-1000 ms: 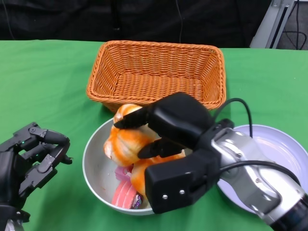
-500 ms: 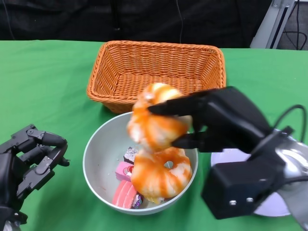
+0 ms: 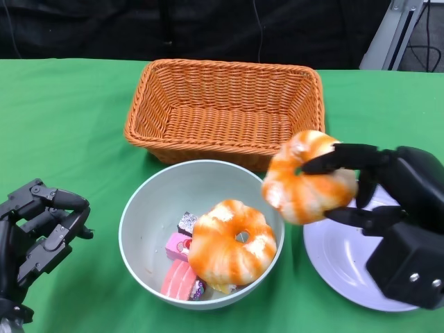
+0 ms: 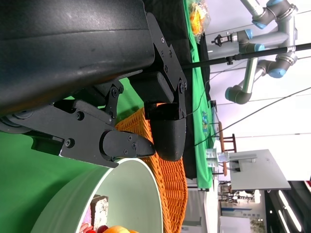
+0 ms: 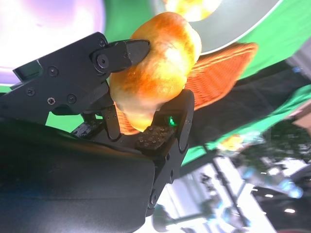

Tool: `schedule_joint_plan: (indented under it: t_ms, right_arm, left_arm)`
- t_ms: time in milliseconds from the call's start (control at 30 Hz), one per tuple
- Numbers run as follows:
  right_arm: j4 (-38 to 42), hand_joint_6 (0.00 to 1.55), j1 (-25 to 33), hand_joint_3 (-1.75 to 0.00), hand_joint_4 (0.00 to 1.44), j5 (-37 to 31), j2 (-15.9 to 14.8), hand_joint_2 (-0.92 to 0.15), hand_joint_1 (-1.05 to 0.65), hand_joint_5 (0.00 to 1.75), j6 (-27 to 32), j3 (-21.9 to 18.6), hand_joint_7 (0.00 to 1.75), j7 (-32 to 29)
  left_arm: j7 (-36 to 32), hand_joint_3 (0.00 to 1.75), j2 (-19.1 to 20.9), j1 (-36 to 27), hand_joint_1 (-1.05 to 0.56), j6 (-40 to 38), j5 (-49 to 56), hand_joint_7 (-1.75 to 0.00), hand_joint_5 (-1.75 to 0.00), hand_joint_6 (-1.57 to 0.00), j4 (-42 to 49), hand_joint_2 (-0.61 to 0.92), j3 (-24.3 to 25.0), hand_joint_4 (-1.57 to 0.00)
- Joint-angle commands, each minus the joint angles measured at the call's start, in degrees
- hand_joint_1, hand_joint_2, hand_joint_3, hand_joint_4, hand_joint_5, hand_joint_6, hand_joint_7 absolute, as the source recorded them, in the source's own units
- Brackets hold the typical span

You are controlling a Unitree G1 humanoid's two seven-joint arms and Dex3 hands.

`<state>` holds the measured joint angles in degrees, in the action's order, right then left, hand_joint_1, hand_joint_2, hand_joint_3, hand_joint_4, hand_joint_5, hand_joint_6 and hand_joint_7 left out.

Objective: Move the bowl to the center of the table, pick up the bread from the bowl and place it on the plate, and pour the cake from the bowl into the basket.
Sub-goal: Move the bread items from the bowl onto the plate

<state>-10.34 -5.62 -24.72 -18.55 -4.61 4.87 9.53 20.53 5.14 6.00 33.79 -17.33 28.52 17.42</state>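
The right hand is gripping an orange-glazed ring-shaped bread, its fingers clamped around it, holding it lifted at the left edge of the round white plate. The pale grey-green round bowl is sitting at 6 o'clock from the woven orange wicker basket, just beside it, with the plate at the bowl's 3 o'clock. A second orange glazed ring bread is lying in the bowl on pink cake pieces. The left hand is held at the bowl's 9 o'clock above the green tablecloth, fingers curled in, holding nothing.
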Motion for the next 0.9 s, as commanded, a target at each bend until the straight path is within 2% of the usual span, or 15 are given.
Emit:
schedule_joint_plan:
  t_ms: [33,367,400,567,700,900]
  right_arm:
    - [3.38,0.82,1.41,-0.55,0.76,1.31,-1.41,-0.78,-0.03,1.53,-0.11,-1.78,0.95,-0.76]
    - [12.7,0.82,2.02,-0.37,0.75,2.23,-0.95,-0.87,-0.01,1.6,-0.99,-1.6,0.91,-2.14]
    - [13.25,0.83,2.03,-0.35,0.76,2.31,-1.0,-0.88,-0.02,1.57,-1.24,-1.47,0.89,-2.2]
    - [13.72,0.84,2.34,-0.31,0.77,2.2,-0.99,-0.9,-0.01,1.54,-0.94,-0.59,0.85,-1.88]
    - [14.8,0.86,2.46,-0.3,0.76,1.98,0.19,-0.91,-0.02,1.57,0.18,0.82,0.87,-2.34]
    - [16.34,0.85,1.89,-0.26,0.72,0.4,0.09,-0.91,-0.04,1.58,0.65,2.61,0.88,-3.26]
  left_arm:
    - [-0.01,0.3,1.69,0.68,-0.11,-0.33,-0.49,-0.97,-1.47,-0.88,0.99,0.92,0.65,-0.8]
    - [0.0,0.28,2.59,0.89,-0.14,-0.02,-0.38,-0.96,-1.49,-0.88,1.87,0.92,0.68,-0.78]
    - [-0.13,0.27,2.56,0.8,-0.14,-0.25,-0.4,-0.96,-1.48,-0.88,1.62,0.92,0.66,-0.78]
    - [-0.43,0.26,2.55,0.6,-0.14,-0.52,-0.22,-0.95,-1.48,-0.88,1.16,0.92,0.62,-0.79]
    - [-0.38,0.24,2.67,0.31,-0.16,-0.59,-0.09,-0.96,-1.48,-0.88,0.61,0.92,0.57,-0.79]
    - [0.45,0.28,2.94,0.09,-0.13,-0.62,-0.79,-0.97,-1.5,-0.87,0.63,0.92,0.73,-0.77]
